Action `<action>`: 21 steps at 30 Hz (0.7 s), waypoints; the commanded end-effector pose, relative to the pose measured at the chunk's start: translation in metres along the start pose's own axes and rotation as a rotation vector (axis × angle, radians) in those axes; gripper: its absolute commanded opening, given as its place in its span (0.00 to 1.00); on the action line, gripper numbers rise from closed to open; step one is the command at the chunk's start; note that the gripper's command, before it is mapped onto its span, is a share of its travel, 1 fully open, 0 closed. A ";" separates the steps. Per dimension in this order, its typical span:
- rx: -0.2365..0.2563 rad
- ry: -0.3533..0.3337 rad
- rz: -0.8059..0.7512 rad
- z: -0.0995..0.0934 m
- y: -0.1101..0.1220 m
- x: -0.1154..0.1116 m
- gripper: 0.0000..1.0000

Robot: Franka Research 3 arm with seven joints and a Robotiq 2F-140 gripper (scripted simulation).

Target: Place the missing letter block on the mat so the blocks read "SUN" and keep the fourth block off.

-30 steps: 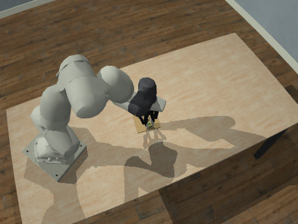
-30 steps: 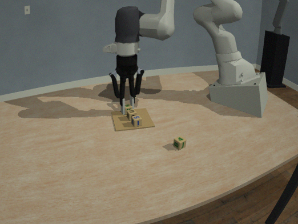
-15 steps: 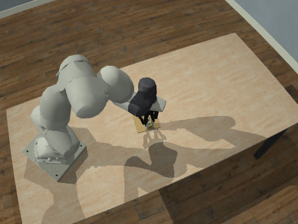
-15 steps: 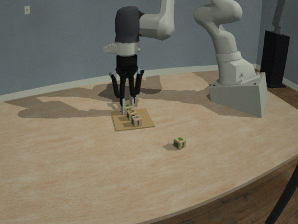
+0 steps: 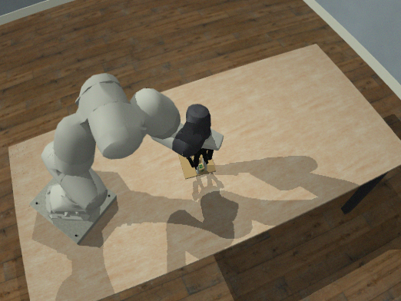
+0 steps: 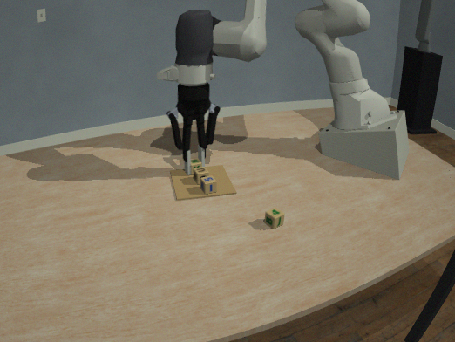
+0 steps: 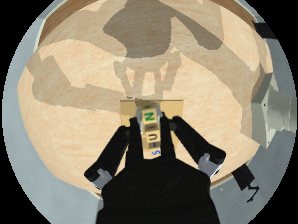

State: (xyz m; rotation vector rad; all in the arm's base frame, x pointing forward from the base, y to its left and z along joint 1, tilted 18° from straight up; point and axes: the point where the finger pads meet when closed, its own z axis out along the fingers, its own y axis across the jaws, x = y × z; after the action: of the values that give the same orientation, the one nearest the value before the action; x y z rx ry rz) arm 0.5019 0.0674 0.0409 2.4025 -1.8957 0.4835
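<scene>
1. Well left, a loose block lay off the mat.
2. The S block, then the U block, sat on it.
3. Rightmost, the N block stood between the narrowly spaced fingers of the gripper; whether clenched, I couldn't tell.

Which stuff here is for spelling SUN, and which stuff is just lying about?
For the job:
- mat
- S block
- U block
- N block
- jaws

Just lying about:
- block with green letters, off the mat
</scene>
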 end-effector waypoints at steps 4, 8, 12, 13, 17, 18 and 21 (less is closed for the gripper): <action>0.003 0.000 0.005 0.000 -0.001 0.000 0.21; 0.003 0.000 0.005 0.000 -0.001 0.000 0.23; 0.003 0.000 0.005 0.000 -0.001 0.000 0.26; 0.003 0.000 0.005 0.000 -0.001 0.000 0.26; 0.003 0.000 0.005 0.000 -0.001 0.000 0.28; 0.003 0.000 0.005 0.000 -0.001 0.000 0.28; 0.003 0.000 0.005 0.000 -0.001 0.000 0.28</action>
State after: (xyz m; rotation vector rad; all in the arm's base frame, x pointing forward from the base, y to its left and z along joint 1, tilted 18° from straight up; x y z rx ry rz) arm 0.5020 0.0674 0.0409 2.4025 -1.8958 0.4836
